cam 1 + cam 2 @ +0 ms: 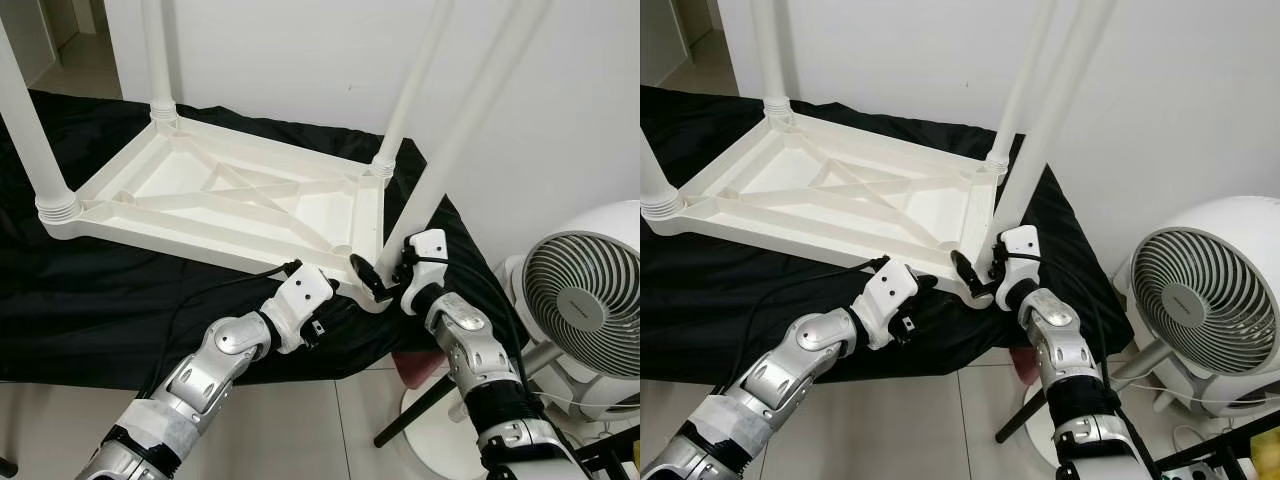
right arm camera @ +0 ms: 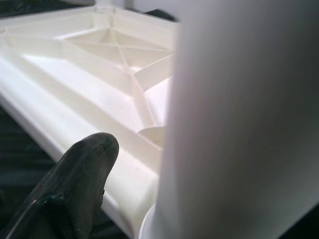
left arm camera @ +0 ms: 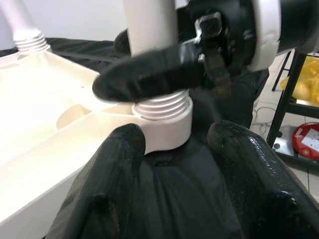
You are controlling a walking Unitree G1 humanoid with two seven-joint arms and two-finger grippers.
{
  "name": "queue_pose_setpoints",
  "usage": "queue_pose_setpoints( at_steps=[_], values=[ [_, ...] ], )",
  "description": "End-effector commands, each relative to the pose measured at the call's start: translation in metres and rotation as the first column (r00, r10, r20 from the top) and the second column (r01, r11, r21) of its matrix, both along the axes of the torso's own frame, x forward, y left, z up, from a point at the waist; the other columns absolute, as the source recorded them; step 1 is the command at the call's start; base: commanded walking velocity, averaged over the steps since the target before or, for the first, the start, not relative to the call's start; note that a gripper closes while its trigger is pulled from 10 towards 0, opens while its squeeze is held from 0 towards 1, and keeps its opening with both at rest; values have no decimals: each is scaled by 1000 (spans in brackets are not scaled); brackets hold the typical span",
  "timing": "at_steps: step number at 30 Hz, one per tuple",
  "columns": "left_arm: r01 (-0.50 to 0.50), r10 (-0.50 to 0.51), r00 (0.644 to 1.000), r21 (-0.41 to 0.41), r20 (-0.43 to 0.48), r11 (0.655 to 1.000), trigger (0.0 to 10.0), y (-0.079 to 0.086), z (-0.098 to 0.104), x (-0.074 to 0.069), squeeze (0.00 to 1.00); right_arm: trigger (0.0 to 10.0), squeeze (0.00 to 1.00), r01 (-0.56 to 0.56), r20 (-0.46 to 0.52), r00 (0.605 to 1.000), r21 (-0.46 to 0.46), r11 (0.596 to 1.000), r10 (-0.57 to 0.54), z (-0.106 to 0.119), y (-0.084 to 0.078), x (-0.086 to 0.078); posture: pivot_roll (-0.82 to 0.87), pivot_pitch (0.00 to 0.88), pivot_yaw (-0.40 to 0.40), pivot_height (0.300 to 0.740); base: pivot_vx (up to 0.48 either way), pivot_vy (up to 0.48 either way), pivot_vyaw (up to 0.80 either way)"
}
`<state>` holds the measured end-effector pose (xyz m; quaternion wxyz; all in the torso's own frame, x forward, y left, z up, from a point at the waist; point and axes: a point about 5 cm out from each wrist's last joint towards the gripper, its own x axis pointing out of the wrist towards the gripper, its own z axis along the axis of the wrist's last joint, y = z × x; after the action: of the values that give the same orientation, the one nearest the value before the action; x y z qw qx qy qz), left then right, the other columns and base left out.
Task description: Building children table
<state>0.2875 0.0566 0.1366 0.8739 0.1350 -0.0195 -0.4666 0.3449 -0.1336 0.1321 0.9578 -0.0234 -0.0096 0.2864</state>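
Note:
A white plastic children's table (image 1: 150, 225) lies upside down on a black cloth (image 1: 70, 310), with three legs standing up from its corners. The fourth leg (image 1: 455, 130) stands at the near right corner, its threaded end (image 3: 162, 107) resting in the corner socket (image 3: 169, 132) with threads still showing. My right gripper (image 1: 380, 277) is open around this leg just above the thread; one finger (image 3: 149, 74) crosses in front of it. My left gripper (image 3: 177, 144) is open, low on the cloth, its fingers either side of the socket without touching it.
A white floor fan (image 1: 585, 295) on a round base stands close at the right, beside my right arm. A white wall rises behind the table. Pale floor tiles (image 1: 300, 430) lie in front. A black rack (image 3: 294, 94) with yellow and red items stands nearby.

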Motion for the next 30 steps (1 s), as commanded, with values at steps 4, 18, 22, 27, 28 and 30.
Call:
queue_pose_setpoints(
  at_steps=[4, 18, 22, 27, 28, 30],
  values=[
    [127, -126, 992, 19, -29, 992, 10000, -7, 0, -5, 0, 2784, 0, -55, -55, 997, -55, 997, 52, -11, 3, 2, 92, 0, -150, 740, 0, 0, 0],
    [123, -123, 992, 13, -33, 992, 10000, -7, 0, -6, 0, 0, 0, -68, -70, 995, -39, 997, 65, -23, -15, -2, 93, 0, -155, 740, 0, 0, 0],
    [124, -124, 992, 15, -33, 992, 10000, -6, 0, -6, 0, 0, 0, -24, -60, 998, -46, 999, 21, -23, -19, -1, 88, 0, -151, 740, 0, 0, 0],
    [124, -124, 992, 23, -34, 992, 10000, -3, -1, -6, 0, 10000, 0, 130, -36, 990, -89, 988, -133, -22, -25, 1, 80, 0, -144, 740, 0, 0, 0],
    [125, -125, 992, 23, -35, 992, 10000, -3, -1, -6, 0, 10000, 0, 170, -48, 984, -73, 983, -174, -22, -24, 0, 80, 0, -144, 740, 0, 0, 0],
    [126, -125, 991, 23, -36, 992, 10000, -3, -1, -6, 0, 10000, 0, 213, -67, 974, -51, 976, -217, -23, -24, 0, 80, 0, -144, 740, 0, 0, 0]
  ],
)
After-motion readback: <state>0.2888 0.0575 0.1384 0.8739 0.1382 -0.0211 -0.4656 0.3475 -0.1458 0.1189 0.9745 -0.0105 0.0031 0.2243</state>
